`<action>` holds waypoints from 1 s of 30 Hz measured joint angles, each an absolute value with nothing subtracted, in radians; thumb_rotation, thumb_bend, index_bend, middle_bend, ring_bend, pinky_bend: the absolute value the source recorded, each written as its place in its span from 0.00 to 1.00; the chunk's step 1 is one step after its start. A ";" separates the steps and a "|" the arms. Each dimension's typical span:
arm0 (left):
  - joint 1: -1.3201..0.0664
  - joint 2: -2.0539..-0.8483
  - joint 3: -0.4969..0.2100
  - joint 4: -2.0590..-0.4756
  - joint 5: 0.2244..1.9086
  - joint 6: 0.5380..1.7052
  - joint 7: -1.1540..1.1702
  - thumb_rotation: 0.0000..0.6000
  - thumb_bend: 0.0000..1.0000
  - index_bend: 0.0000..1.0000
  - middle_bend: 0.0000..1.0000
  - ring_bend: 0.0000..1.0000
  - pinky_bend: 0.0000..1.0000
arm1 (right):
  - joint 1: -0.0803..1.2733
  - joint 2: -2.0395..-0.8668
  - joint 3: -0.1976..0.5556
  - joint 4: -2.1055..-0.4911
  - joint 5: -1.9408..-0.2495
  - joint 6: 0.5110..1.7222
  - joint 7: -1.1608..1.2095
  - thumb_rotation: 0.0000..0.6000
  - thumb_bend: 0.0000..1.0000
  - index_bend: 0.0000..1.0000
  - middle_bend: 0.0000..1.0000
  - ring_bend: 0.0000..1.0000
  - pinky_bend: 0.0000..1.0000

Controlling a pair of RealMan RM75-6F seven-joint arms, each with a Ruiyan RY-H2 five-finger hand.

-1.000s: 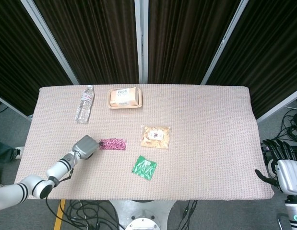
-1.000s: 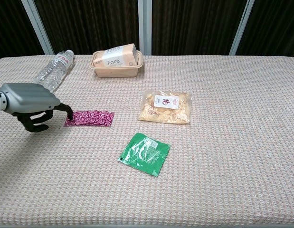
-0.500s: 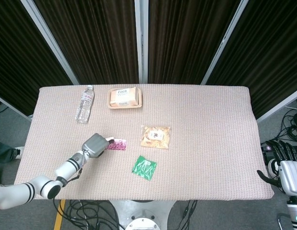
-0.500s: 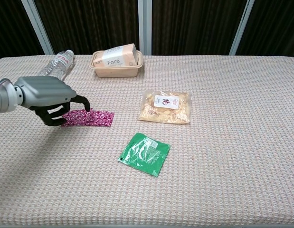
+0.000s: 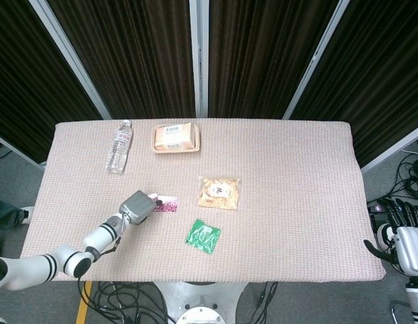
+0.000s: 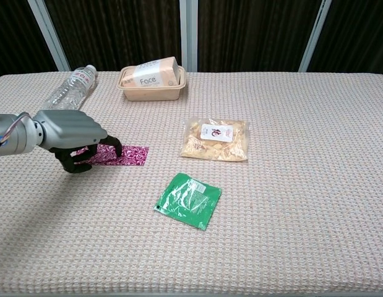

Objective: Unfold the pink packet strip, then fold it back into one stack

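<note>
Woven table cloth (image 6: 290, 235) offers little grip near its left edge, so the pink packet strip (image 6: 126, 154), covered by the left hand (image 6: 70, 133) with curled fingers (image 6: 114, 147), may be dragged still folded.

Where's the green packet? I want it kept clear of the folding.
Chest view: green packet lies near the table's front, right of the left hand, below the pink packet strip.

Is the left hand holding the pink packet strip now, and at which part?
Cannot tell: the left hand covers the pink packet strip at its left end, fingertips on it; no lift shows.
</note>
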State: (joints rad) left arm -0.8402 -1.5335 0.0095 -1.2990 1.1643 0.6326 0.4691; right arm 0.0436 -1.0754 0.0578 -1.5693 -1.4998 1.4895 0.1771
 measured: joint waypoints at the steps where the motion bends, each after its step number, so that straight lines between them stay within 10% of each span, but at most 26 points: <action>1: -0.838 -1.528 0.013 -1.306 1.162 0.636 0.473 1.00 0.49 0.29 0.87 0.81 0.89 | 0.044 -1.076 0.058 -1.570 -1.501 1.489 0.177 1.00 0.09 0.12 0.11 0.03 0.01; 30: -0.794 -1.423 0.074 -1.399 1.087 0.719 0.516 1.00 0.49 0.29 0.87 0.81 0.89 | 0.043 -1.075 0.057 -1.582 -1.512 1.496 0.166 1.00 0.09 0.11 0.11 0.03 0.01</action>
State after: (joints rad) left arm -0.7943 -1.4233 0.0738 -1.3986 1.0870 0.7192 0.5159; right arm 0.0434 -1.0750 0.0571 -1.5823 -1.5124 1.4964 0.1659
